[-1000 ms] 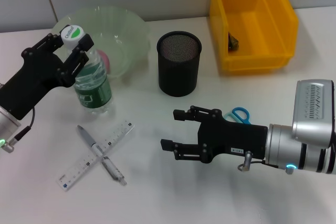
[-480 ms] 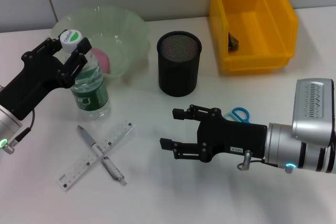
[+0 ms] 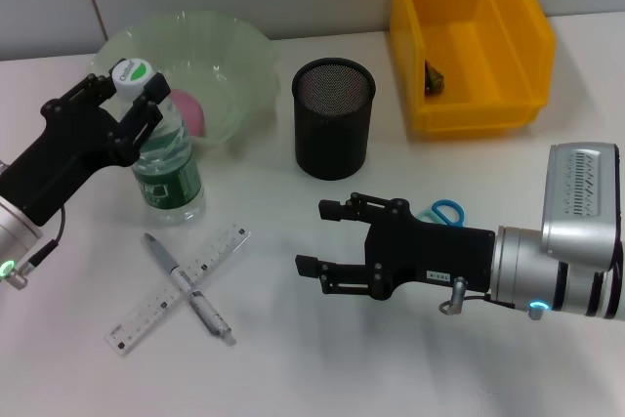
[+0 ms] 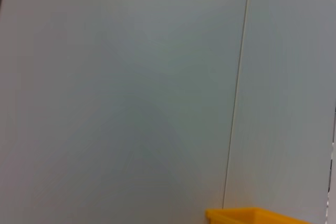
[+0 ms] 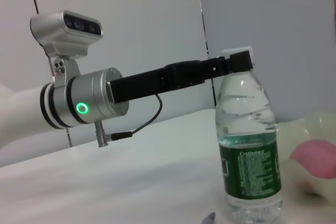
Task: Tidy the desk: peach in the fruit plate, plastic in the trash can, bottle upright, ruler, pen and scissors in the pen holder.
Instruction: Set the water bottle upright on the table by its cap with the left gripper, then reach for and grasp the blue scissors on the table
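A clear water bottle [image 3: 168, 168] with a green label and white cap stands upright on the table in front of the pale green fruit plate [image 3: 239, 46]. My left gripper [image 3: 127, 97] is shut on its neck; the right wrist view shows the bottle [image 5: 247, 156] with the fingers at its cap. A pink peach [image 3: 190, 111] lies in the plate. A clear ruler [image 3: 146, 314] and a grey pen [image 3: 210, 314] lie crossed. My right gripper [image 3: 314, 238] is open and empty, just right of them. Blue scissors handles [image 3: 447, 212] show behind the right arm.
A black mesh pen holder [image 3: 334, 119] stands at mid-table. A yellow bin [image 3: 469, 36] at the back right holds a small dark item [image 3: 435, 78]. The left wrist view shows only wall and the bin's corner [image 4: 257, 215].
The left gripper has swung the bottle from a slight tilt to upright and shifted it a little left. The right gripper has crept slightly left.
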{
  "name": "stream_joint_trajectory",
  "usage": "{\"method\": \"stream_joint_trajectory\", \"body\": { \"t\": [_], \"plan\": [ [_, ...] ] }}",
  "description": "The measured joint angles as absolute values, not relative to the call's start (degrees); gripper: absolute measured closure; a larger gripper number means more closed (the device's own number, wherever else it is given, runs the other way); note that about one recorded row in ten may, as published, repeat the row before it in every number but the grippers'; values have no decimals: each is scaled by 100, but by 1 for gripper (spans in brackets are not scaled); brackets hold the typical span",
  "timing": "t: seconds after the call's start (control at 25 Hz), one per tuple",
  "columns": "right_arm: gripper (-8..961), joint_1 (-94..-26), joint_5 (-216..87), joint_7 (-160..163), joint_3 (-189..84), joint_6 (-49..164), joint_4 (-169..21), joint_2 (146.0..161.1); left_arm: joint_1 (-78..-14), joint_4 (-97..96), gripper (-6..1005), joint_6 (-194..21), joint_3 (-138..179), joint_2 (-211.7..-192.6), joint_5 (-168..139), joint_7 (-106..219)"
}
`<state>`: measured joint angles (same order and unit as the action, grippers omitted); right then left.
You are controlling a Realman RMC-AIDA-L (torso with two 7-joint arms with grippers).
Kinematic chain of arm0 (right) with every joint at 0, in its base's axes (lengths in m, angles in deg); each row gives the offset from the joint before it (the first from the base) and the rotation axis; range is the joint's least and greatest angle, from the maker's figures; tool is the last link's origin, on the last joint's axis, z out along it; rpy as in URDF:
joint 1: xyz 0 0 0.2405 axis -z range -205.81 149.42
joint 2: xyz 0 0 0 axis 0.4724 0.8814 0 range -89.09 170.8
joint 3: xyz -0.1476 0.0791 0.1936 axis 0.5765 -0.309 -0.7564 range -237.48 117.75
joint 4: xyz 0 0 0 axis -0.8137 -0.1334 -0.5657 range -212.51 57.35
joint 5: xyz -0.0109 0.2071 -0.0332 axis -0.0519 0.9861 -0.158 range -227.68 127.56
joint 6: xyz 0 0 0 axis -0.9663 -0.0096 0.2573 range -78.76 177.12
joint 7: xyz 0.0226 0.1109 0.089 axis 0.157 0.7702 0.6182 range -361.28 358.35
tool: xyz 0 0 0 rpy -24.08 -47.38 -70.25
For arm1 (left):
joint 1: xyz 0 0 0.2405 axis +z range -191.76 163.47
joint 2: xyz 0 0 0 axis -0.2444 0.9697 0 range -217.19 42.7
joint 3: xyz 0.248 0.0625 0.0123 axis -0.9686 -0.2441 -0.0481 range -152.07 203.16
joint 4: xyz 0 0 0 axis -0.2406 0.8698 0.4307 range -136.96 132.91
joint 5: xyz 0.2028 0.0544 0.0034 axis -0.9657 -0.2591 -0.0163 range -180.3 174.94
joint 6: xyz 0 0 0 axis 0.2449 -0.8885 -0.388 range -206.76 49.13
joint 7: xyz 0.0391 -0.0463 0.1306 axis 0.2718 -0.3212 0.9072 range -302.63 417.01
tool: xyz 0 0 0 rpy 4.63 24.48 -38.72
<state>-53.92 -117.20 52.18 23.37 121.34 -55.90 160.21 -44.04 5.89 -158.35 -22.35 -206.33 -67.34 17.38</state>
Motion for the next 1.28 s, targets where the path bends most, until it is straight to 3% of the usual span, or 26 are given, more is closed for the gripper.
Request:
{"method": "stream_joint_trajectory", "body": {
  "t": [1.08,1.28],
  "plan": [
    [161,-5403,-11721,5241,2336,12138,-5587,16030,-4363,519,425,-15748,-2234,-20633,-6727,1674],
    [161,-5403,-11721,5241,2336,12141,-5587,16030,-4329,564,227,-15878,-2293,-20593,-6756,1425]
  ]
}}
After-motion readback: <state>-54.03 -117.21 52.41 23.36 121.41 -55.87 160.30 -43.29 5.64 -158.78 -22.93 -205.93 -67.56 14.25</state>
